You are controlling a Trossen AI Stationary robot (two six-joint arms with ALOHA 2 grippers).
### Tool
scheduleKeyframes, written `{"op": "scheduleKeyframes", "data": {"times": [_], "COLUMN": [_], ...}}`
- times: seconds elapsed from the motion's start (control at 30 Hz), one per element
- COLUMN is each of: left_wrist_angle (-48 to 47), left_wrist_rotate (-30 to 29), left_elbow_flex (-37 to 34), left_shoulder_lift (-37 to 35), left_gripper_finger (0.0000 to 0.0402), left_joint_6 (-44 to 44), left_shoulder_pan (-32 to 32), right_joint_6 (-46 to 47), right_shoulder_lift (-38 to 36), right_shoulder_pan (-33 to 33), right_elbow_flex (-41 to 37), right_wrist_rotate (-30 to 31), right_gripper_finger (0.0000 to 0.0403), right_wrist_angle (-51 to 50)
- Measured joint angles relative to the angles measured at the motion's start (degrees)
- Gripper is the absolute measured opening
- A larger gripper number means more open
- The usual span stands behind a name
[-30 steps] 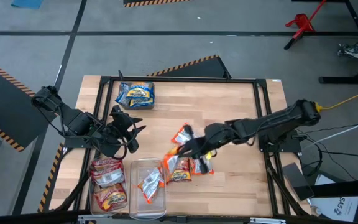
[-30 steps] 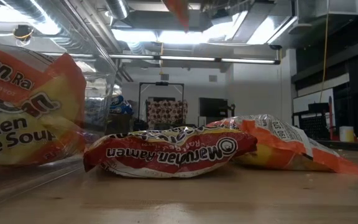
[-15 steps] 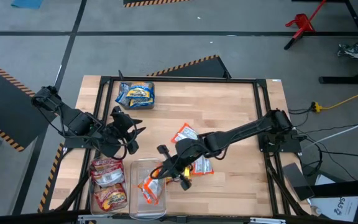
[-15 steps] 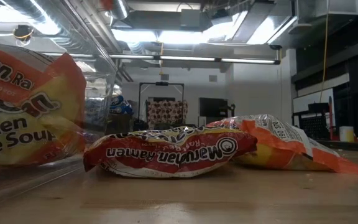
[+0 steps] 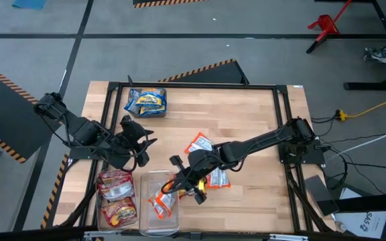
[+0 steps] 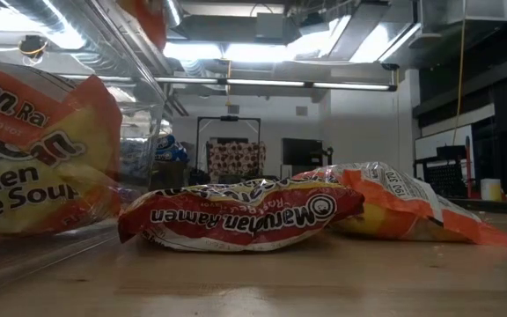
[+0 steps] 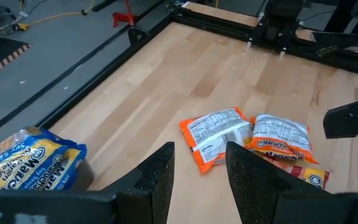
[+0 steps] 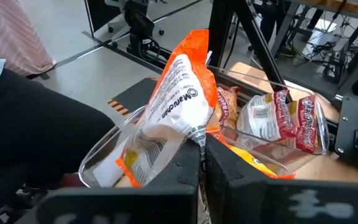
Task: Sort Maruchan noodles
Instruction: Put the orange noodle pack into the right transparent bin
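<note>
Hanging now over the clear bin (image 5: 159, 207) from the clenched right gripper (image 8: 202, 148), pinching the orange-and-white packet (image 8: 169, 106) by its crinkly edge seam, seeming light, soft and slippery; left gripper (image 7: 197, 168) idling half-parted, empty, beside that bin.

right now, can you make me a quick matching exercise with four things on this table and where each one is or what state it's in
Things
1. blue-and-yellow packets
2. orange-and-white packet
3. left gripper
4. red packets

Places or states
A. pinched by the shut right gripper over the middle clear bin
B. open, hanging empty above the wood
C. lying in the clear bin at the left front corner
D. piled near the far left corner of the table

Pairs: 1-D, 2-A, 3-B, 4-C
</note>
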Motion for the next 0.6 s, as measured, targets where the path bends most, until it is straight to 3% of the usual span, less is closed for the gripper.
{"op": "scheduleKeyframes", "data": {"times": [0.43,0.6], "left_wrist_angle": [0.2,0.3], "left_wrist_rotate": [2.1,6.3], "left_elbow_flex": [0.0,0.0], "left_shoulder_lift": [0.0,0.0], "left_gripper_finger": [0.0137,0.0137], "left_joint_6": [-5.3,-5.8], "left_shoulder_pan": [0.0,-0.1], "right_joint_6": [-1.4,-1.4], "right_shoulder_lift": [0.0,-0.1], "right_shoulder_pan": [0.0,0.0], "right_elbow_flex": [0.0,0.0], "right_wrist_rotate": [2.5,2.4], "right_gripper_finger": [0.0,0.0], "right_wrist_angle": [-0.1,-0.6]}}
